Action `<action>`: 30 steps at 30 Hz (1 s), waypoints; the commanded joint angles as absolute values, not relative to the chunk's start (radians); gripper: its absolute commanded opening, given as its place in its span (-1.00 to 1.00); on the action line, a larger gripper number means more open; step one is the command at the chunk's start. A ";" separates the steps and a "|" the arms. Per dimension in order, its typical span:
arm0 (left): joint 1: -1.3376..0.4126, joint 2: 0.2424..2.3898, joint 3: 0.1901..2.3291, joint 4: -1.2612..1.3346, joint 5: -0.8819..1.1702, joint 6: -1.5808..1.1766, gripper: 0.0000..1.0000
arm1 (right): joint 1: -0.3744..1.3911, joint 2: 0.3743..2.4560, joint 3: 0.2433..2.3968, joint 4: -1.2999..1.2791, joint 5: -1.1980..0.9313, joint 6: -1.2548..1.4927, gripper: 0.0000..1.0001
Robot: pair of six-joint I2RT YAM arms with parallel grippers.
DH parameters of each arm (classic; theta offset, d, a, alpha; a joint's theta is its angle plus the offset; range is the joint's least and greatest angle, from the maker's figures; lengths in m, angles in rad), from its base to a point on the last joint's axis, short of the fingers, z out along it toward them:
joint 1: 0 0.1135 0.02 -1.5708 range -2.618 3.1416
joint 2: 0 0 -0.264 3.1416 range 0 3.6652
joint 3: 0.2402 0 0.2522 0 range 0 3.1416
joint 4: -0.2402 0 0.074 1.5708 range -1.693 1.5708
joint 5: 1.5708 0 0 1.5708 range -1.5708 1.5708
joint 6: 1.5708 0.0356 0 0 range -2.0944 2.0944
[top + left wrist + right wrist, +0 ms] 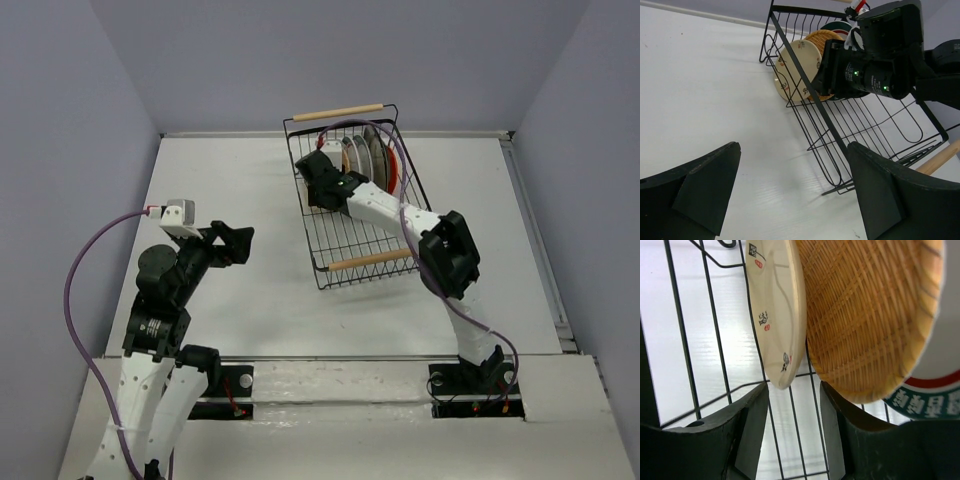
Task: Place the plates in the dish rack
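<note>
The dish rack [350,236], black wire with two wooden bar handles, stands at the table's far middle. Several plates [368,155] stand on edge at its far end. My right gripper [324,162] reaches into the rack beside them. In the right wrist view its jaws [794,405] stand open, with the lower edge of a cream plate with small printed marks [777,305] just beyond the gap and untouched. A woven tan plate [865,315] leans behind it, then a white plate with a teal and red rim [935,390]. My left gripper [240,243] hovers open and empty left of the rack.
The left wrist view shows the rack's near corner [840,180] close to my left gripper [792,190], with bare white table under the fingers. Grey walls close the table in at the back and both sides.
</note>
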State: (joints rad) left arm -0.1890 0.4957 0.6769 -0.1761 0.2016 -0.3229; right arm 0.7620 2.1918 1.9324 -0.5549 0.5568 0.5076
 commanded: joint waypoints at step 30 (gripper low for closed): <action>-0.178 0.391 0.807 -0.034 0.328 -0.391 0.98 | 0.787 0.312 0.635 -0.008 0.353 0.334 0.99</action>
State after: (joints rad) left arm -0.1814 0.3954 0.7280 -0.0940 0.2897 -0.3832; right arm 0.7807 0.4129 0.6857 -0.0479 0.3225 0.3573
